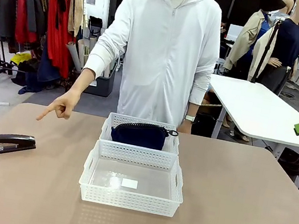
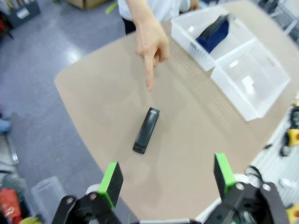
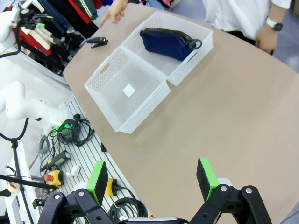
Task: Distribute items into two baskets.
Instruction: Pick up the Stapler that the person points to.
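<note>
Tan tabletop (image 1: 237, 208), clothes rack (image 1: 41, 0) behind; black stapler (image 1: 15, 143) flat near left edge, person's hand (image 1: 60, 107) pointing toward it; navy pouch (image 1: 138, 134) in far basket (image 1: 114, 120), centre; near basket (image 1: 128, 200) adjoining; left gripper (image 2: 167, 170), right gripper (image 3: 152, 171) both agape, empty.

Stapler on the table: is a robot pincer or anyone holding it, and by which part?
Nothing holds it. The stapler lies free on the table; the left pincer and right pincer stand open, empty.
</note>
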{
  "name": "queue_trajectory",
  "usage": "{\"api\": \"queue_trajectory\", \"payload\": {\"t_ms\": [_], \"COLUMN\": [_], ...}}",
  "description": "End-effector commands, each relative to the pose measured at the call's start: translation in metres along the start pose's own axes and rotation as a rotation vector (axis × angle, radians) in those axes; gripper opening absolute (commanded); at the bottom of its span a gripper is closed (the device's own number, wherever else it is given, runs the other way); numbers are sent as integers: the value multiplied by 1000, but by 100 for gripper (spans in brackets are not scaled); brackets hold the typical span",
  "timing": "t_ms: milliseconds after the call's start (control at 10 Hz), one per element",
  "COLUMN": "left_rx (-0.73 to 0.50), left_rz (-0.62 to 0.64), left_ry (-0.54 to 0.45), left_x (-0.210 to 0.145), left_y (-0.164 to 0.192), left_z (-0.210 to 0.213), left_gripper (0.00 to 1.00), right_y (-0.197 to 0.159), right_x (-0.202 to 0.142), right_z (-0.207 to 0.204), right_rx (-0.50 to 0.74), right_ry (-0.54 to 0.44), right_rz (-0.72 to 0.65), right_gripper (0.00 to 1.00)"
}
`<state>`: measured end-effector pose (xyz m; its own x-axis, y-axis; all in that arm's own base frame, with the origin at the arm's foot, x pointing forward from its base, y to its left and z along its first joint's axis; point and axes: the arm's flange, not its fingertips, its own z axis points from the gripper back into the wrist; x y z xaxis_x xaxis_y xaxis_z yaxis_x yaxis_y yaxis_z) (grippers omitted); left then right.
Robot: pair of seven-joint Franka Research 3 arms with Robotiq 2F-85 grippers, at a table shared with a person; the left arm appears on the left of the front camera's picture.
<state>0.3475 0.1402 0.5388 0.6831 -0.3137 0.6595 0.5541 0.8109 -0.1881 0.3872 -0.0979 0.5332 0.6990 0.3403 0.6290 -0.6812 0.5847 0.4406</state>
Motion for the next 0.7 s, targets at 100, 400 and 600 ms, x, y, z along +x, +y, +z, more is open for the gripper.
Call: {"api": "queue_trajectory", "payload": {"t_ms": [100, 400, 600], "left_rx": [-7, -47, -44], "left_rz": [-35, -71, -110], "left_ry": [181, 319, 354], "left_x": [22, 31, 36], "left_y": [27, 51, 61], "left_z": [-38, -84, -104], "left_gripper": [100, 100, 100], "right_y": [1, 1, 1], "right_x": [1, 1, 1], "right_z": [0, 0, 0], "right_rx": [0, 0, 0], "right_ry": [-1, -1, -1], "right_rz": [0, 0, 0], "right_gripper": [100, 100, 100]}}
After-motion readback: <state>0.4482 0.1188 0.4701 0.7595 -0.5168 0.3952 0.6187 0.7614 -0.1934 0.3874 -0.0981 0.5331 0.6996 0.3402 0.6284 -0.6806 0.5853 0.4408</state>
